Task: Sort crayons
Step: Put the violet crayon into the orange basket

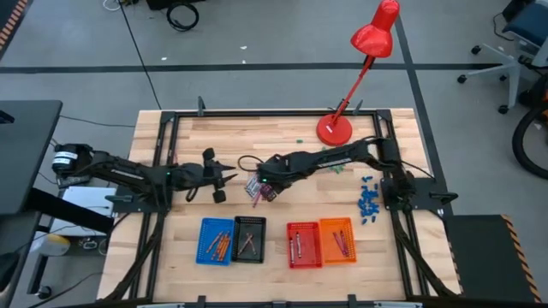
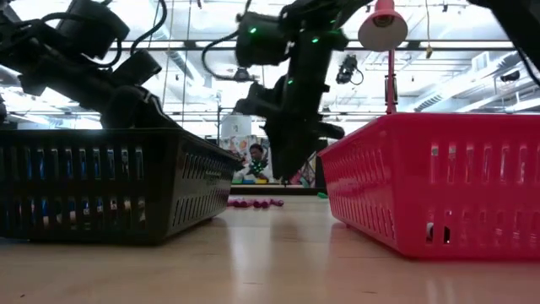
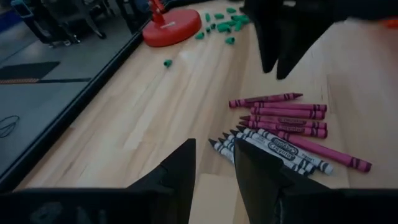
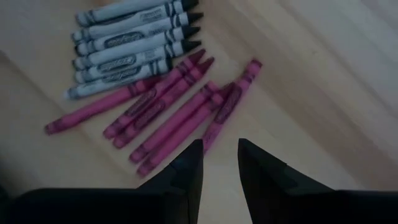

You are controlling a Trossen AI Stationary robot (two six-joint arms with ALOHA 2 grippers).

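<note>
A loose pile of crayons lies flat on the wooden table (image 1: 282,205) behind the trays: magenta ones (image 4: 168,112) (image 3: 280,115) and grey-white ones (image 4: 130,43) (image 3: 273,149). My right gripper (image 4: 221,155) (image 1: 264,184) hangs over the pile, pointing steeply down, open, with nothing between its fingers. Just to the pile's left, my left gripper (image 3: 214,165) (image 1: 221,180) is open and holds nothing; it points across the table toward the crayons. More crayons lie in the blue tray (image 1: 217,240), black tray (image 1: 249,239), red tray (image 1: 303,245) and orange tray (image 1: 336,240).
A red desk lamp stands on its round base (image 1: 334,128) at the table's far side. Small green bits (image 3: 221,18) lie near the base. Blue chunks (image 1: 368,201) lie toward the right edge. The trays stand side by side near the front edge.
</note>
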